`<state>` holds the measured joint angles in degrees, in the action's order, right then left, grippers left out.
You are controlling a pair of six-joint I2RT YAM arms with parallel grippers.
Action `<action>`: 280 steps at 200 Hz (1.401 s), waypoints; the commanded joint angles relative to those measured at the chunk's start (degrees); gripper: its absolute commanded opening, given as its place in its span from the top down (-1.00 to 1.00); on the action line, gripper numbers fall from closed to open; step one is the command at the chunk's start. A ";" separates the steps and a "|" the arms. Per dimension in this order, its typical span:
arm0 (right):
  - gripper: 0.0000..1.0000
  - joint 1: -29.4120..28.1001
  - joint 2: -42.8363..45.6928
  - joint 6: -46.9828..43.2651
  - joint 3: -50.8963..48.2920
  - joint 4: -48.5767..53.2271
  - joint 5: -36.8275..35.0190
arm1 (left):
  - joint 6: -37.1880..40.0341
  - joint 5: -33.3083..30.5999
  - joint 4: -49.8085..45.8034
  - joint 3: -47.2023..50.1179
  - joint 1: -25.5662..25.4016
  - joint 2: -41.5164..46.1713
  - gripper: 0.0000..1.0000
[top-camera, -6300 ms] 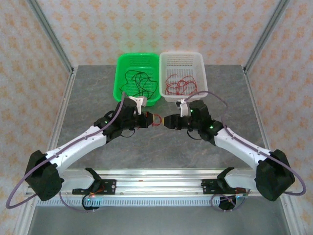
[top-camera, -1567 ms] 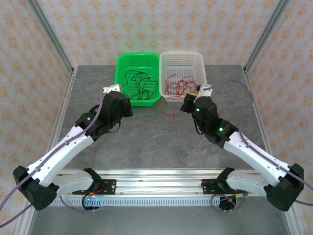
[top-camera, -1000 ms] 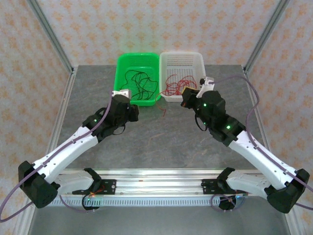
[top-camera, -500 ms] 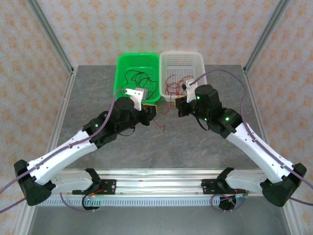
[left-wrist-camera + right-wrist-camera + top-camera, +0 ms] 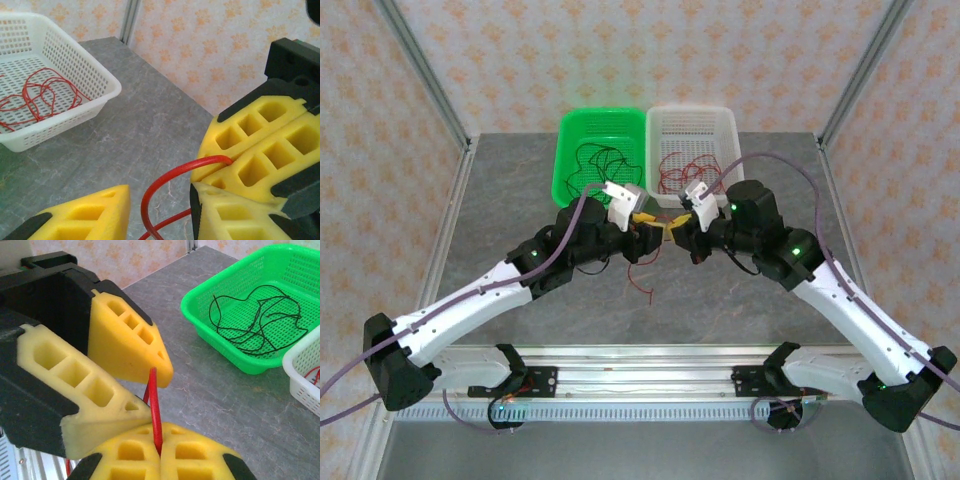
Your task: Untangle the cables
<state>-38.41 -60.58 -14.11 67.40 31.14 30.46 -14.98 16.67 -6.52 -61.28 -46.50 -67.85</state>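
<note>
Both my arms have swung inward since a moment ago, so my left pincer and right pincer now meet tip to tip above the bench, just in front of the two baskets. My right pincer is clenched on a red cable. In its own wrist view the strand runs straight down into the seam between the yellow fingers. My left pincer is released, its jaws standing apart with the same red cable looping through the gap and neither finger pressing on it. Below the pincers the loose end of that cable hangs toward the bench. More red cables lie curled in the white basket. Several black cables lie in the green basket beside it, the two baskets standing edge to edge.
</note>
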 commanded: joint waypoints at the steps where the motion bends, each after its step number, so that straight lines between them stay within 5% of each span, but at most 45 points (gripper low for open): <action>1: 1.00 0.18 0.12 -2.24 -0.28 0.25 2.06 | 3.28 2.34 2.83 1.23 -0.09 1.21 0.26; 64: 1.00 0.18 0.37 -1.54 0.78 -0.03 0.45 | 4.41 2.11 3.45 3.47 -0.08 1.58 0.69; 85: 1.00 0.18 0.40 -1.22 1.25 0.46 -0.04 | 4.81 -0.06 3.45 3.29 -0.08 1.79 1.00; 145: 1.00 0.05 -2.28 3.13 1.76 3.82 -10.81 | 4.70 -10.47 -6.19 -5.37 -0.08 2.90 1.00; 195: 0.96 -2.45 -4.26 6.81 2.23 0.44 -23.69 | -2.42 -3.66 -8.70 -8.60 -0.10 -0.19 1.00; 238: 0.95 -3.39 0.09 9.50 -3.82 -11.26 -18.94 | -13.03 5.17 0.39 -5.00 -0.02 0.72 1.00; 280: 0.89 -3.94 -1.61 6.59 -2.34 -4.38 -20.50 | -10.63 -2.87 -12.98 -14.04 0.44 0.12 1.00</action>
<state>-41.74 -61.73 -6.42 64.29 24.73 11.92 -25.08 17.34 -13.89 -69.04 -46.81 -68.29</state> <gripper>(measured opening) 0.044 0.044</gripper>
